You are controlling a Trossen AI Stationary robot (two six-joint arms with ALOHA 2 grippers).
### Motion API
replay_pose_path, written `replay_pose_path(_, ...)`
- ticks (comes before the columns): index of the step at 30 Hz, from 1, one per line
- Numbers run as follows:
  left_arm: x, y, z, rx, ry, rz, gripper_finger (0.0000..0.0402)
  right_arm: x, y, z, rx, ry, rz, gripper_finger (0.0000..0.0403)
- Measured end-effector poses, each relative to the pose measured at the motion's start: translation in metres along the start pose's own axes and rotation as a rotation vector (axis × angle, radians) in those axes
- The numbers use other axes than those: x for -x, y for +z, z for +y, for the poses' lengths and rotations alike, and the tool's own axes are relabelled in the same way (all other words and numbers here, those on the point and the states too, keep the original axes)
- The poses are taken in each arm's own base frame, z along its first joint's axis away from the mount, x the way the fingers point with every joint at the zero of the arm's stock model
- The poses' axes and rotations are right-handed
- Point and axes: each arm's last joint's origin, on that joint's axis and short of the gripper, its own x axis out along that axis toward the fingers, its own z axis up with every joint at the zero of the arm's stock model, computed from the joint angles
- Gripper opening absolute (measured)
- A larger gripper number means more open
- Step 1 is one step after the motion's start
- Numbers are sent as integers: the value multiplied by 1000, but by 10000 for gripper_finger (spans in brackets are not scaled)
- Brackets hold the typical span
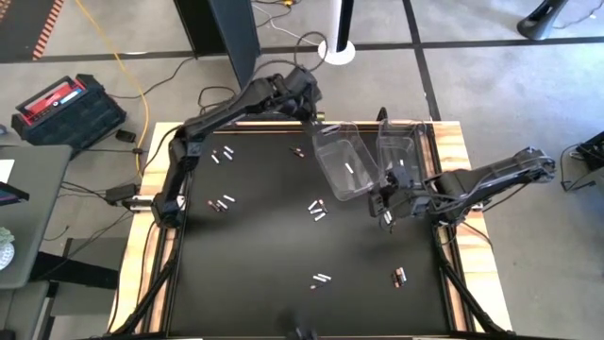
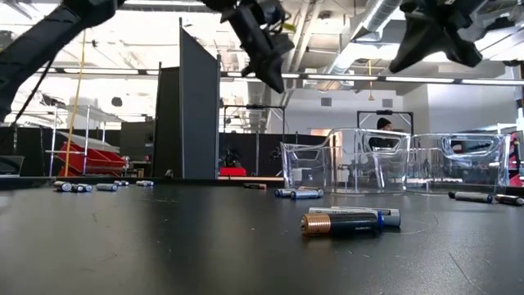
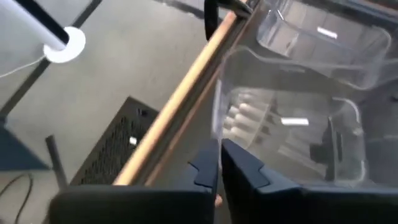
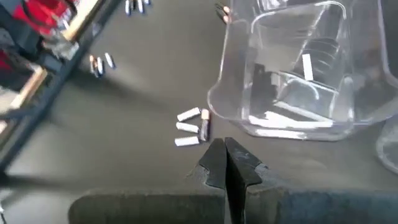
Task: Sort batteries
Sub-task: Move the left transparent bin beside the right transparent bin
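At counter centre, a battery cluster (image 1: 317, 210) of white cells with one dark cell lies at about 9 o'clock from the right gripper (image 1: 385, 219), long axes running mostly 9-to-3. Fingers pressed together, holding nothing. Right gripper is nearer; left gripper (image 1: 311, 111), likewise closed and empty, hangs at 12 o'clock by the clear bins (image 1: 342, 162).

worktop (image 1: 264, 283): black mat, wooden rim | on it: scattered batteries (image 1: 317, 210) in small clusters | two clear bins (image 1: 344, 161) at far right edge
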Motion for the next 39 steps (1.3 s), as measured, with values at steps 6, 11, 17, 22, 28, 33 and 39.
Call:
replay_pose_path(6, 6, -37, -37, 55, 52, 77, 1, 15, -12, 1, 46, 1, 70, 13)
replay_pose_path(11, -4, -88, -57, 200, 5, 13, 1, 27, -28, 0, 40, 8, 120, 13)
replay_pose_path(17, -41, -138, -65, 347, -143, -46, 1, 38, -34, -8, -32, -13, 116, 13)
replay_pose_path(22, -81, -145, -50, 403, -256, -37, 0, 41, -28, -17, -82, -44, 105, 13)
replay_pose_path(28, -113, -134, -27, 385, -303, -30, 0, 37, -17, -20, -148, -65, 70, 13)
replay_pose_path(33, -127, -118, 1, 359, -268, -76, 0, 31, -10, -21, -194, -95, 41, 13)
replay_pose_path(39, -141, -100, 42, 384, -283, -136, 0, 24, -4, -22, -247, -130, 13, 13)
